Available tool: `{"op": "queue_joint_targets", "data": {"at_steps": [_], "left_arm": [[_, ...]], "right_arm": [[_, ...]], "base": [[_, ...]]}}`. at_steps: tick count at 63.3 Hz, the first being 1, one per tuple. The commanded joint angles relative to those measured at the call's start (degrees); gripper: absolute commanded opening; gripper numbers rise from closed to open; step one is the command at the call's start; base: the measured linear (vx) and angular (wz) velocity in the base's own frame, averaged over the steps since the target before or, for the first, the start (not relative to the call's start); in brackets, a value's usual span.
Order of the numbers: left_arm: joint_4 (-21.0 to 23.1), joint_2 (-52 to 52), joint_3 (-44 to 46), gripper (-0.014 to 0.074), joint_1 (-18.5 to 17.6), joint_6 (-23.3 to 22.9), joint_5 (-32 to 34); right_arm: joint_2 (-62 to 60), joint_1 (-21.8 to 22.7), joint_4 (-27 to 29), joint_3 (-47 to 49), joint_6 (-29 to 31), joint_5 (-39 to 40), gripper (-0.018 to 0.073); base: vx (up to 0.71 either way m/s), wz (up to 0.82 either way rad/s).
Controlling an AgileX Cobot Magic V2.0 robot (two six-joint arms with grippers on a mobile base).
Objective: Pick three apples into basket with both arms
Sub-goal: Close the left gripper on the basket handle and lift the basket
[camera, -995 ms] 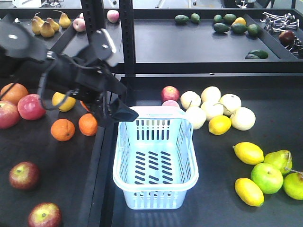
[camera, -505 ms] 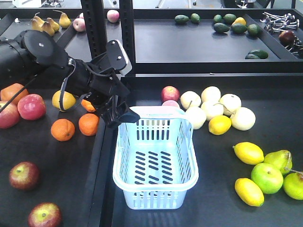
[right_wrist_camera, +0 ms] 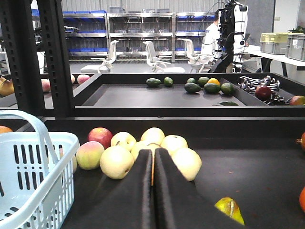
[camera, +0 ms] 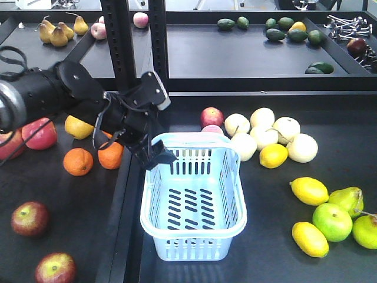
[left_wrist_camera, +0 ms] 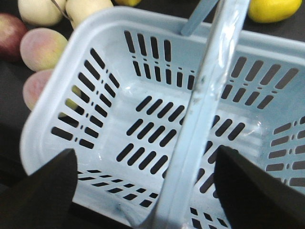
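Hazard: left gripper (left_wrist_camera: pixel 146 153), spread and empty, straddles the raised handle (left_wrist_camera: pixel 209 81) of the basket (camera: pixel 194 243), where a snag could tip it; right gripper (right_wrist_camera: pixel 153 157) pressed together, empty.

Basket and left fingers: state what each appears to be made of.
Basket: pale blue moulded plastic with a glossy finish; highlights glint on its slotted floor and walls. Left fingers: matte black with no shine; likely rubber or foam padding, though the look leaves that open.

Black table (camera: pixel 268 242) carries basket (camera: pixel 194 250), apples (camera: pixel 29 218), oranges (camera: pixel 78 161), lemons (camera: pixel 309 190).
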State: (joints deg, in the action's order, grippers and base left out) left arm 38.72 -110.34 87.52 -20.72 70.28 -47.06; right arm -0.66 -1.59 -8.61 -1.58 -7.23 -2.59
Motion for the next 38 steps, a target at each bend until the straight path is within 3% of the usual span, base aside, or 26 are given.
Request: {"op": "queue_joint_targets", "data": {"at_steps": [1,11,17,25,36,38], "left_arm": [[2.3,1.3,1.9,0.0555,-0.3,0.0,1.7],[2.5,0.1,1.9,0.0540,-0.3,-0.3,1.6],[2.5,0.1,1.9,0.0472,-0.3,-1.3,1.5],[2.5,0.1,1.9,0.0294,-0.3,-4.4,0.9],[3.0,1.7,2.0,-0.0003,-0.3,-4.6,-1.0],[3.4,2.4,2.0,-0.0009,-0.3,-4.6,-1.3]], "right_arm": [[-0.8,0.3,-0.8,-0.8,0.0,4.4,-0.0007],[-0.8,0.3,-0.8,-0.8,0.0,4.4,-0.0007],[-0.8,0.3,-0.8,-0.8,0.0,4.4,-0.0007],[-0.8,0.3,-0.8,-0.8,0.0,4.4,-0.0007],[-0.8,0.3,-0.8,-0.8,0.0,4.4,-0.0007],[-0.8,0.3,-0.8,-0.8,0.0,4.4,-0.0007]], "base": [[0.00,0.00],[0.00,0.00],[0.00,0.00],[0.00,0.00],[0.00,0.00],[0.00,0.00]]}}
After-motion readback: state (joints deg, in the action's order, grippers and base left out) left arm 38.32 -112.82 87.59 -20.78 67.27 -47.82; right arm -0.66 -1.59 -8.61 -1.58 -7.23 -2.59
